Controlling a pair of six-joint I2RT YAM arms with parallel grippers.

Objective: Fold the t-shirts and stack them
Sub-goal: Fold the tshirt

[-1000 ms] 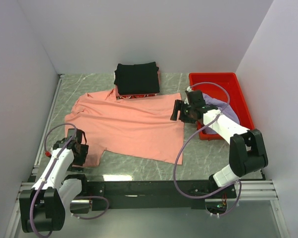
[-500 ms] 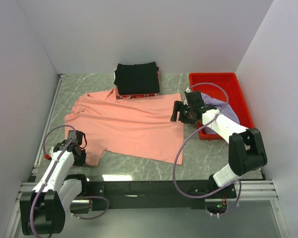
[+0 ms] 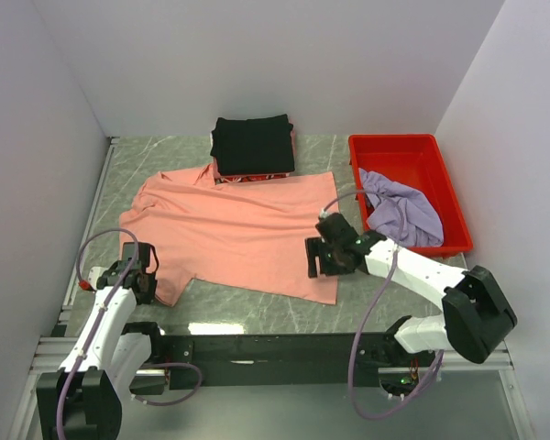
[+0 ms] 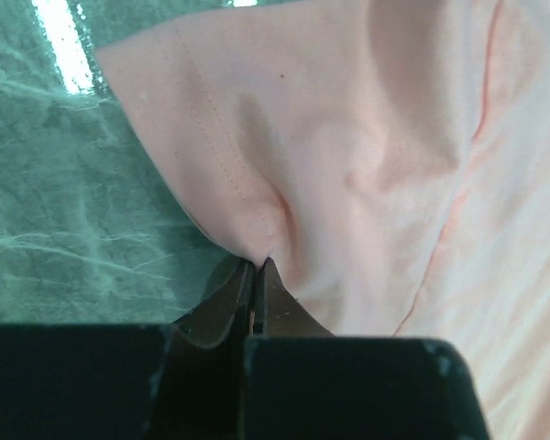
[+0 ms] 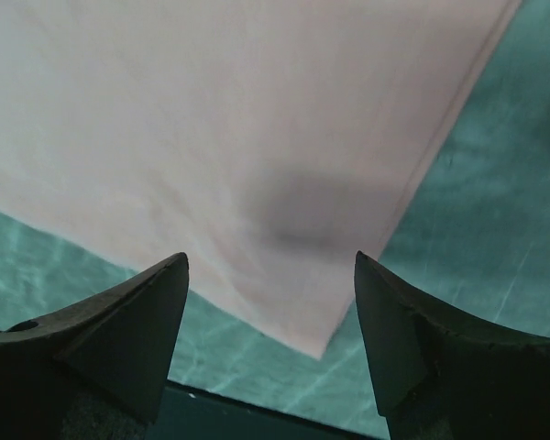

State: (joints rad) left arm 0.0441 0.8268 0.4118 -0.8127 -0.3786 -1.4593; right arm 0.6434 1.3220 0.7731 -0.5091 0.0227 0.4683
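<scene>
The salmon-pink t-shirt [image 3: 238, 229] lies spread flat across the middle of the table. My left gripper [image 3: 147, 275] is shut on the edge of its near left sleeve; in the left wrist view the cloth [image 4: 348, 137] bunches into a fold where the left gripper [image 4: 258, 266] pinches it. My right gripper [image 3: 323, 259] hovers open over the shirt's near right corner, and in the right wrist view the shirt's corner [image 5: 211, 110] lies between and below the spread right gripper [image 5: 270, 266]. A black t-shirt [image 3: 252, 144] sits neatly folded at the back. A lavender t-shirt [image 3: 399, 213] lies crumpled in the tray.
The red plastic tray [image 3: 394, 140] stands at the back right, close to my right arm. A strip of red patterned cloth [image 3: 252, 178] shows under the black shirt's front edge. White walls close in the table on the left, back and right.
My left gripper has shut on the pink sleeve edge. My right arm has swung from beside the tray toward me, to the shirt's near right corner, staying open.
</scene>
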